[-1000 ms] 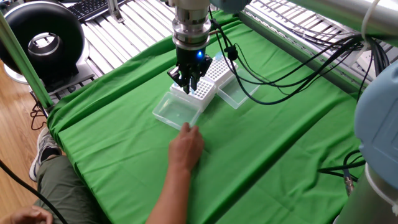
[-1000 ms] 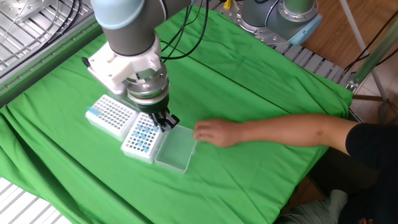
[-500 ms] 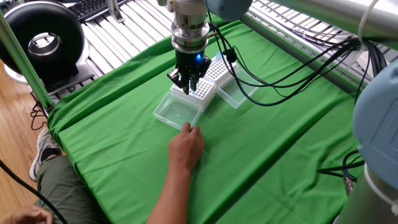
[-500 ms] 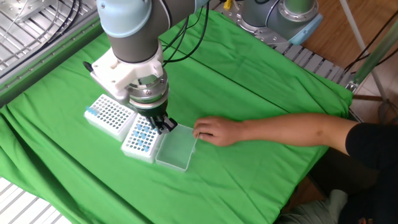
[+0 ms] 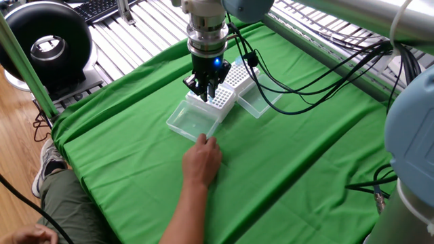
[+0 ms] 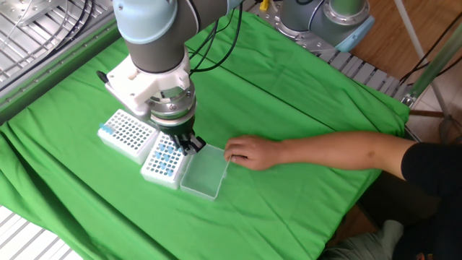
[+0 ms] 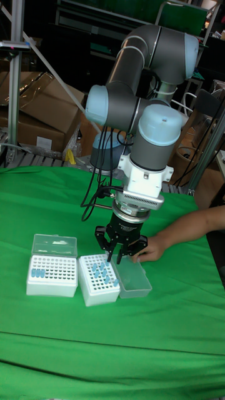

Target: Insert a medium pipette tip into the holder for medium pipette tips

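Rumpled green cloth (image 7: 112, 337) covers most of the table, folds running across it. On it, a white perforated tip holder (image 7: 99, 279) with a few blue medium pipette tips (image 7: 100, 270) seated in its holes, its clear hinged lid (image 7: 134, 279) lying open alongside. A bare human hand (image 7: 150, 248) rests at that lid's edge. The black two-finger gripper (image 7: 119, 252) hangs just over the holder; fingers close together, whether a tip sits between them I cannot tell. Beside it, a second white tip rack (image 7: 51, 273). Behind, cardboard boxes (image 7: 31, 125) and metal framing.
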Robot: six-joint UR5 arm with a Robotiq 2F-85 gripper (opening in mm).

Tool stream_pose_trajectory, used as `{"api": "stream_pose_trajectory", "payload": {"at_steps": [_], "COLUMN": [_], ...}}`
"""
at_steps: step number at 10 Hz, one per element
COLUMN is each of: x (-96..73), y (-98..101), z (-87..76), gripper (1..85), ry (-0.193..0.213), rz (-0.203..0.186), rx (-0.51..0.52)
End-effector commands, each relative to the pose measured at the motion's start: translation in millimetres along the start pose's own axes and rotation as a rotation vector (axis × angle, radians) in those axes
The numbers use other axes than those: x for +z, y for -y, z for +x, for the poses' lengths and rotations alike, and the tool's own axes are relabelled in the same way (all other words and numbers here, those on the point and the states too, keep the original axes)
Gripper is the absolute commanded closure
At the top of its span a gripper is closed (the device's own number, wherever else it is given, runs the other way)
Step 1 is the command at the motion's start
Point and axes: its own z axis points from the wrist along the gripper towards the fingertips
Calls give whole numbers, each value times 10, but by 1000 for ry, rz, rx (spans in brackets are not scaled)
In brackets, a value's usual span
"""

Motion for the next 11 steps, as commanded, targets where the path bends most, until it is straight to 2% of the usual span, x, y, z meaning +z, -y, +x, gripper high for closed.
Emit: {"api": "stream_pose_trajectory", "payload": {"at_steps": [1, 11], "x": [-23, 93], "y": [-5, 11], "z": [-6, -49], "gripper": [587, 620], "ry": [-1, 17], "rz": [-7, -13], "rx": [5, 11]}}
